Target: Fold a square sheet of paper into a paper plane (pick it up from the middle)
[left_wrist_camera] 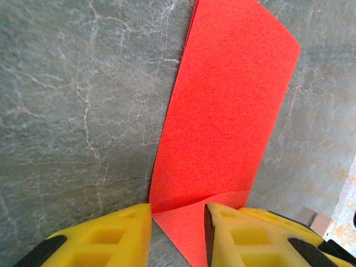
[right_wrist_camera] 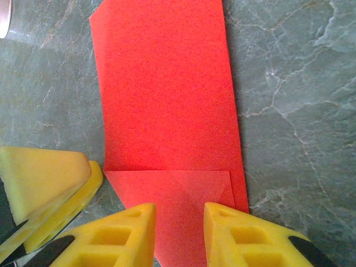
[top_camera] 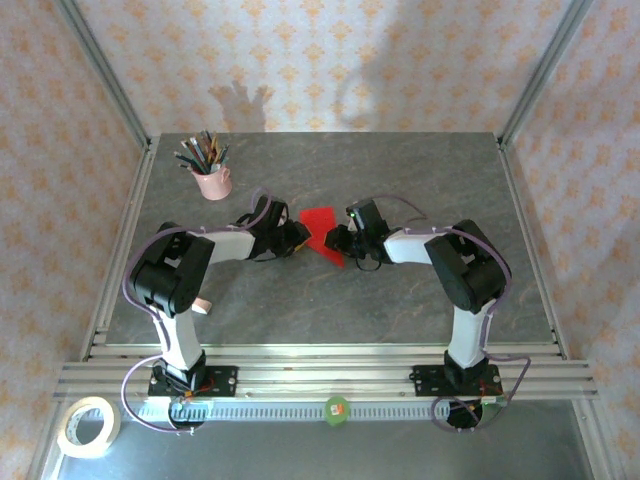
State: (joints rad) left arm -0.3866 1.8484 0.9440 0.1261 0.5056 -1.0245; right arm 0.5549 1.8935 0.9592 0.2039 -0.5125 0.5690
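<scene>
The red paper lies flat on the grey table between my two grippers, partly folded into a long strip with a pointed flap at its near end. The left wrist view has the strip running up and away, its folded flap between the fingertips. My left gripper is low over that end, jaws apart, with nothing pinched. My right gripper stands the same way over the paper, its yellow fingers straddling the creased flap. From above, the left gripper and right gripper face each other closely.
A pink cup full of pencils stands at the back left. A tape roll lies off the table at the near left. The left gripper's yellow finger sits close beside my right fingers. Metal frame posts border the table.
</scene>
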